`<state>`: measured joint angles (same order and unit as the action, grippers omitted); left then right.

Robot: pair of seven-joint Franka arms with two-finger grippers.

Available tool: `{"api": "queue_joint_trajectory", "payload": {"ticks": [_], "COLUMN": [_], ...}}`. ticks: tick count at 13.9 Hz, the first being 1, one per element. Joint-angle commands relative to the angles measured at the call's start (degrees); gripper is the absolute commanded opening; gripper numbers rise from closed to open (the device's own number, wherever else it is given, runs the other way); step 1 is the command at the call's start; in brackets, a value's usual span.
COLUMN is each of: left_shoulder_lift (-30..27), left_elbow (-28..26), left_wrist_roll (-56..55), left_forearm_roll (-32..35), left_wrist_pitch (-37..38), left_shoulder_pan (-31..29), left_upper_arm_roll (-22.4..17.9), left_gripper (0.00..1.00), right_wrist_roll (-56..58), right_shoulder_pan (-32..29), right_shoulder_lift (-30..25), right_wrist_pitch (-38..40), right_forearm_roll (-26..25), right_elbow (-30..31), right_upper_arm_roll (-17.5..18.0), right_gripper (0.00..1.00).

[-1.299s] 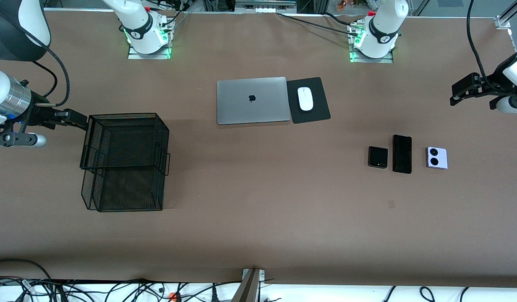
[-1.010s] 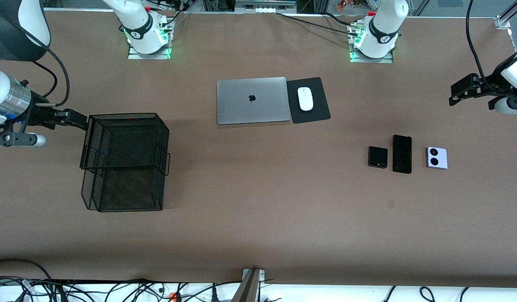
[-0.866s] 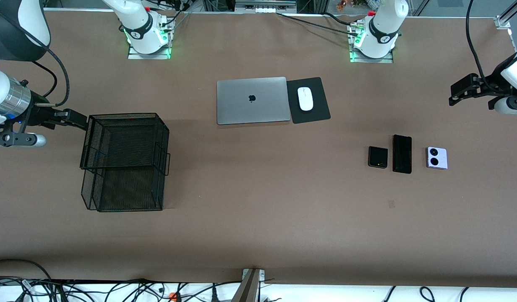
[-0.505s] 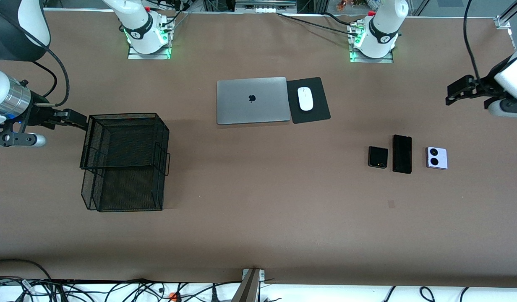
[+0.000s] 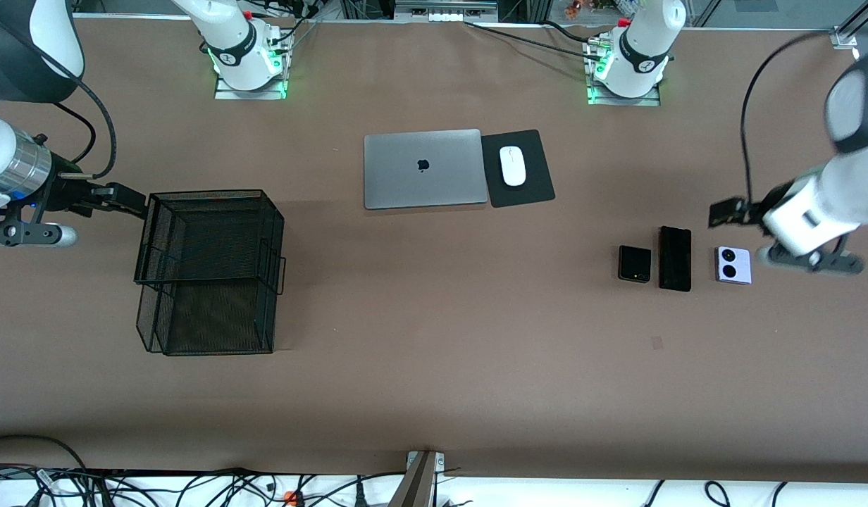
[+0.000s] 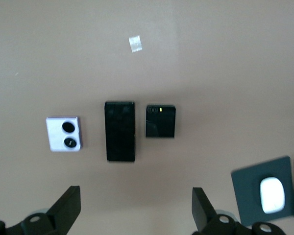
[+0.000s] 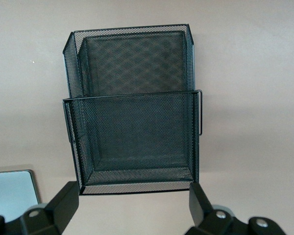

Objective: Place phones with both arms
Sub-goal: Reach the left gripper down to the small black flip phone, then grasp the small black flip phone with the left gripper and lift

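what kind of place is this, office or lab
Most likely a robotics lab staged as a desk: two arm bases bolted to the table, loose cables along its edge, and a laptop and three phones as props.

The table has a matt brown top, smooth like paper or laminate. The basket at its nine o'clock end is black wire mesh, open-weave and dull. The laptop looks like brushed grey metal with a soft sheen. The mouse is glossy white plastic on a matt black pad. Two phones, the folded one and the slab, are glossy black; the lavender phone looks satin.
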<state>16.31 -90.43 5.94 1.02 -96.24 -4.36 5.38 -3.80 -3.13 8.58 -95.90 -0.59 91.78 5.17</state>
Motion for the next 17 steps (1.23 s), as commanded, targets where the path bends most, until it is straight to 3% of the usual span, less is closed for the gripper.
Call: {"api": "queue_joint_trajectory", "payload": {"ticks": [1, 6, 9, 12, 17], "left_shoulder_lift": [4.2, 5.8, 7.8, 7.9, 9.6], "left_elbow": [-2.4, -19.0, -21.4, -27.1, -29.6], "left_wrist_roll": [1.6, 0.8, 0.3, -0.1, -0.6], "left_forearm_roll": [-0.3, -0.4, -0.4, -0.4, 0.1], "left_wrist_pitch": [-7.6, -30.6, -33.6, -41.1, -44.6], "left_shoulder_pan": [0.1, 0.1, 0.1, 0.9, 3.9], "left_upper_arm_roll": [-0.2, -0.2, -0.2, -0.2, 0.0], "left_gripper": [1.0, 1.0, 1.0, 1.0, 1.0], "right_wrist_roll": [0.5, 0.5, 0.5, 0.5, 0.6], "right_shoulder_pan": [-0.6, -0.6, -0.6, -0.6, -0.6], "right_shoulder_lift": [0.0, 0.1, 0.1, 0.1, 0.1], "right_wrist_pitch": [1.2, 1.2, 1.2, 1.2, 1.2], "right_forearm_roll": [0.2, 0.2, 0.3, 0.3, 0.3], "right_elbow": [-0.9, -0.9, -0.9, -0.9, -0.9], "right_upper_arm_roll": [0.4, 0.4, 0.4, 0.4, 0.4], "right_gripper": [1.0, 1.0, 1.0, 1.0, 1.0]}}
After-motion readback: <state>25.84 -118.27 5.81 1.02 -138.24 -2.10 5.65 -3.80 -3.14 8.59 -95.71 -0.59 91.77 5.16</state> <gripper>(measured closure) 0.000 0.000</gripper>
